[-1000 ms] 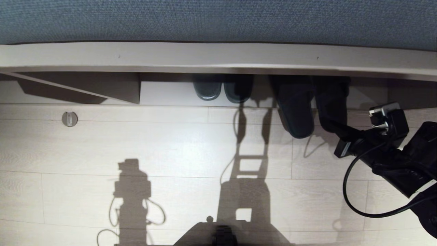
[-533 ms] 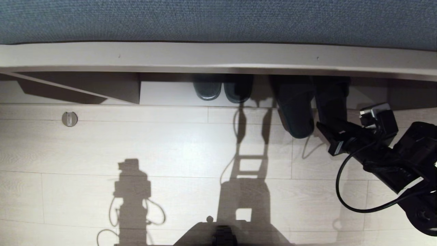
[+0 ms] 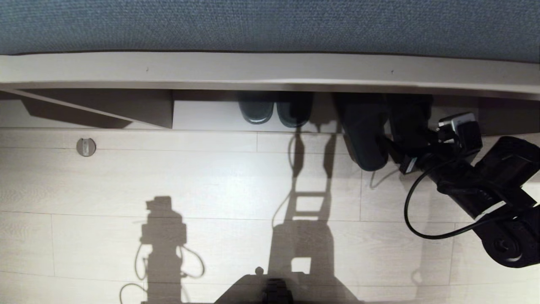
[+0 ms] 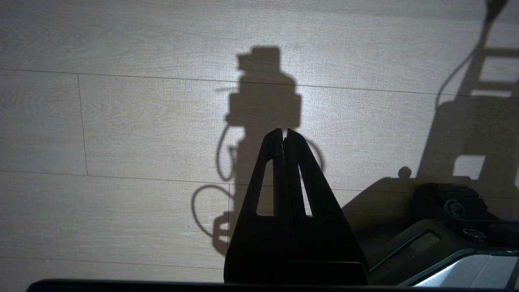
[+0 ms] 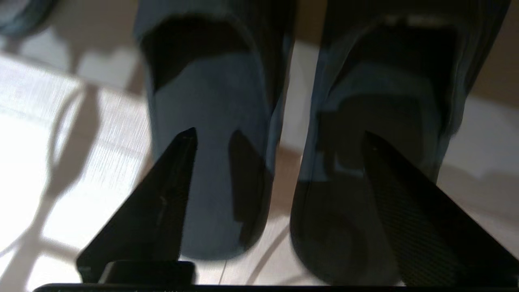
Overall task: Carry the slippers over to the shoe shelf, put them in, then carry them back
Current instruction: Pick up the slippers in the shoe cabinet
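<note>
**Open Jaws Straddle the Slippers at the Shelf Mouth**

The right gripper (image 3: 398, 158) hangs over the heel ends of the slippers (image 3: 379, 131), its jaws spread wide and empty, one fingertip (image 5: 184, 142) above each footbed. The pair lies side by side with toes tucked under the lip of the shoe shelf (image 3: 270, 69) and heels sticking out onto the pale floor (image 3: 211, 181). Their long axes run straight into the shelf, roughly in line with the gripper's reach, so the gap between the two slippers sits midway between the jaws. A second, glossier dark pair (image 3: 274, 109) stands deeper in the shelf, to the left of the slippers and apart from them. The left gripper (image 4: 284, 136) is parked well away from the shelf, fingers pressed together on nothing; the right arm is plainly the nearer. Any pinch would likely need the inner walls gathered together.
</note>
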